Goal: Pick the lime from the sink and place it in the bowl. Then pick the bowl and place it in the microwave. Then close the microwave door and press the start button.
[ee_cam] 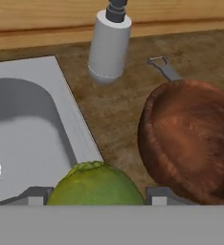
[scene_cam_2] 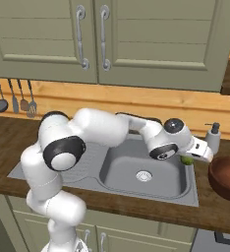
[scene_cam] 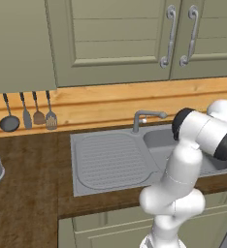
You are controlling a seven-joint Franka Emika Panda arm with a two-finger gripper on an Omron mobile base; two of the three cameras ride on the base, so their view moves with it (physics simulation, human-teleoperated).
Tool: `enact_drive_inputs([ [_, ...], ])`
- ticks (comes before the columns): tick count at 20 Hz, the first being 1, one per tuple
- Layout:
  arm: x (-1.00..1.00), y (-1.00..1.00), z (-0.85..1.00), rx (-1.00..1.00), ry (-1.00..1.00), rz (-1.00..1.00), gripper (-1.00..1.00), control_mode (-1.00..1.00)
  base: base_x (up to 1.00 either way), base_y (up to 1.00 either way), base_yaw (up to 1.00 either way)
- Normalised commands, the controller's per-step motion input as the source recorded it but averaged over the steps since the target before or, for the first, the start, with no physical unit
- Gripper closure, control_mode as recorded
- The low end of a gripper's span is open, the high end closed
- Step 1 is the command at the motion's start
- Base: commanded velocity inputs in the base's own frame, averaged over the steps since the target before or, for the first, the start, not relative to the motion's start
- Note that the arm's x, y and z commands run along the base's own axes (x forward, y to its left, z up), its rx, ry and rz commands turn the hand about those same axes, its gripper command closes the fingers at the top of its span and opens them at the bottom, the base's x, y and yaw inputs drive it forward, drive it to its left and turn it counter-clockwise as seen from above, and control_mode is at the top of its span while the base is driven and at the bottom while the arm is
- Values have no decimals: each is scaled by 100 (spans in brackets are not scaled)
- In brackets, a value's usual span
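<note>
My gripper [ee_cam: 97, 195] is shut on the lime [ee_cam: 95, 184], a green round fruit held between the two fingertips [ee_cam: 36, 195]. In the right base view the gripper [scene_cam_2: 199, 153] hangs over the sink's right rim, with the lime [scene_cam_2: 186, 160] just below the hand. The brown wooden bowl [ee_cam: 190, 143] stands upright on the counter, close to the right of the lime and apart from it, and its inside looks bare. That bowl [scene_cam_2: 227, 177] sits right of the grey steel sink [scene_cam_2: 136, 170]. The microwave and its door are out of view.
A grey soap dispenser [ee_cam: 109, 45] stands behind the sink's right corner, with a metal peeler [ee_cam: 164, 67] lying behind the bowl. The curved faucet [scene_cam: 147, 116] rises at the back of the basin. Utensils [scene_cam: 28, 116] hang on the wall to the left.
</note>
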Motion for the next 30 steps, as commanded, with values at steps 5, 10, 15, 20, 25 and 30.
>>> enact_drive_inputs([
  [5, -2, -79, 29, 4, 0, -25, 100, -100, 0, 0, 0],
  [10, -1, -85, 0, 17, 0, -14, 100, -100, 0, 0, 0],
  [15, 0, -75, 0, 20, 0, -8, 100, -100, 0, 0, 0],
  [20, -1, -50, -44, 13, 0, -6, 100, -100, 0, 0, 0],
  [25, 0, 0, -83, 1, -1, -1, 100, -100, 0, 0, 0],
  [30, 0, 25, -30, 0, 0, 0, 100, -100, 0, 0, 0],
])
